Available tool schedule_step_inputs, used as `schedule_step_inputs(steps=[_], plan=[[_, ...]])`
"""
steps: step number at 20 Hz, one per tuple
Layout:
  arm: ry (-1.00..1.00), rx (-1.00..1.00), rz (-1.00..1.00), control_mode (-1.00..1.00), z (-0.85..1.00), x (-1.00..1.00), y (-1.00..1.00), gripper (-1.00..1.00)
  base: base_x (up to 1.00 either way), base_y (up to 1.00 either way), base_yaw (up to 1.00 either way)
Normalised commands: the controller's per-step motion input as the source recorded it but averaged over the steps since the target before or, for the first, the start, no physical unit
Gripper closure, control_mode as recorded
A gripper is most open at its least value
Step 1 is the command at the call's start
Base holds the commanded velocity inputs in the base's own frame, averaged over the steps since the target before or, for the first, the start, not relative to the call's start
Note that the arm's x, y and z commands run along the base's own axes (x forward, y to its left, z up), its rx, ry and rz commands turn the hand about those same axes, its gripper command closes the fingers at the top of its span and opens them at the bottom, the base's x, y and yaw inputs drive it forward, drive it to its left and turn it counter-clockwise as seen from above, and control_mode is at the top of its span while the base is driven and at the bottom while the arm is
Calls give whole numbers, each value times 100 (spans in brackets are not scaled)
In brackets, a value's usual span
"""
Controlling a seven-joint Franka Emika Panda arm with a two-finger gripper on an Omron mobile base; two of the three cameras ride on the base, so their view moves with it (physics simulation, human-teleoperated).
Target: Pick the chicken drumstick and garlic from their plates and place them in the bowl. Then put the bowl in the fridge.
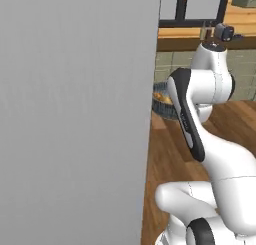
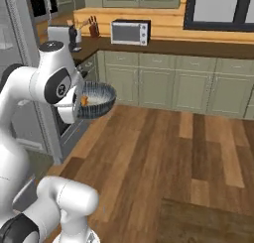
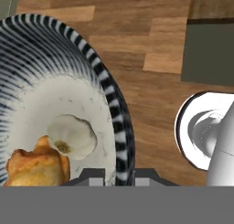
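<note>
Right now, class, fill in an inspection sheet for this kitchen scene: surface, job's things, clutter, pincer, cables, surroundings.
Surface: wooden plank floor below the raised bowl.
Job's things: bowl held up in the air; chicken drumstick and garlic inside, touching. Tall light-grey panel close on the left, probably the fridge.
Clutter: nothing seen.
Pincer: pincer at the bowl's rim, apparently shut on it.
Cables: nothing seen.
Surroundings: green-grey cabinets, microwave, knife block, window.
</note>
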Motion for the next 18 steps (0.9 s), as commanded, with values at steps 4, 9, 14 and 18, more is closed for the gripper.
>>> schedule_step_inputs(steps=[4, 9, 14, 18], plan=[[0, 0, 0, 100, 0, 0, 0, 100, -30, 0, 75], [0, 0, 0, 100, 0, 0, 0, 100, 0, -1, 66], [0, 0, 0, 100, 0, 0, 0, 100, 2, 0, 56], [0, 0, 0, 100, 0, 0, 0, 100, 50, -21, 40]])
